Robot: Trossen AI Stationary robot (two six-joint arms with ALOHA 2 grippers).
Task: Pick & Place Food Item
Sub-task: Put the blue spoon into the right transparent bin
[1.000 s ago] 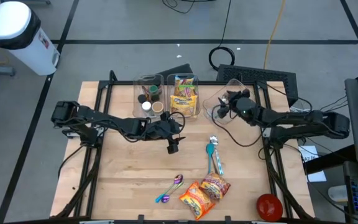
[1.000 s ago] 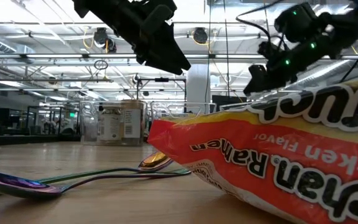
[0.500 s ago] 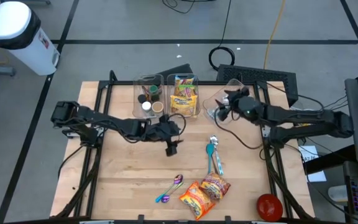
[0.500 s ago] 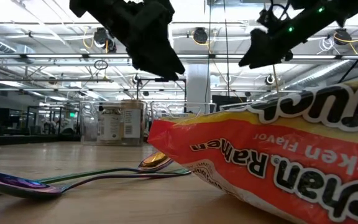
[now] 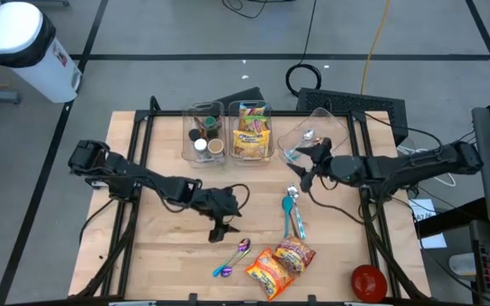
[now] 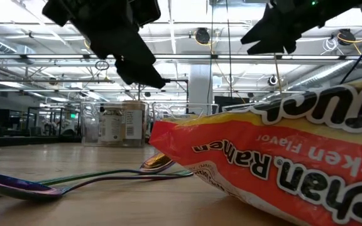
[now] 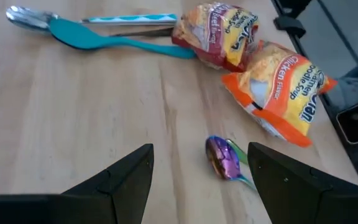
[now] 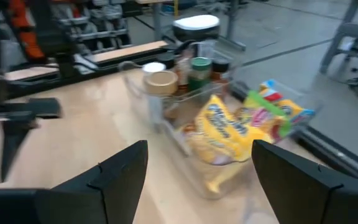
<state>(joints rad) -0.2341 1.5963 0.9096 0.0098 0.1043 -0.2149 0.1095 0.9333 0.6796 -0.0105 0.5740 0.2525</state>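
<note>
Two ramen packets, an orange one [image 5: 269, 272] and a red-yellow one [image 5: 295, 253], lie flat on the wooden table near its front edge; the orange one fills the low view [image 6: 281, 163]. My left gripper [image 5: 219, 229] hangs open above the table just left of them, tipped down, over a purple spoon [image 7: 224, 158]. In its wrist view both packets [image 7: 278, 90] [image 7: 216, 34] lie beyond the fingers. My right gripper [image 5: 308, 177] hovers open at the right middle, holding nothing.
A teal spoon [image 5: 290, 209] and a silver one [image 5: 294, 194] lie mid-table. At the far edge stand a clear bin with jars [image 5: 204, 132], a bin with yellow packets [image 5: 253, 132] and a tipped clear bin [image 5: 315, 136]. A red round thing [image 5: 368, 281] sits near the front right corner.
My left gripper has gone toward the table's near edge and down, tipping its fingers toward the purple spoon. My right gripper has drawn back from the tipped clear bin toward the near edge, has risen and has swung around.
</note>
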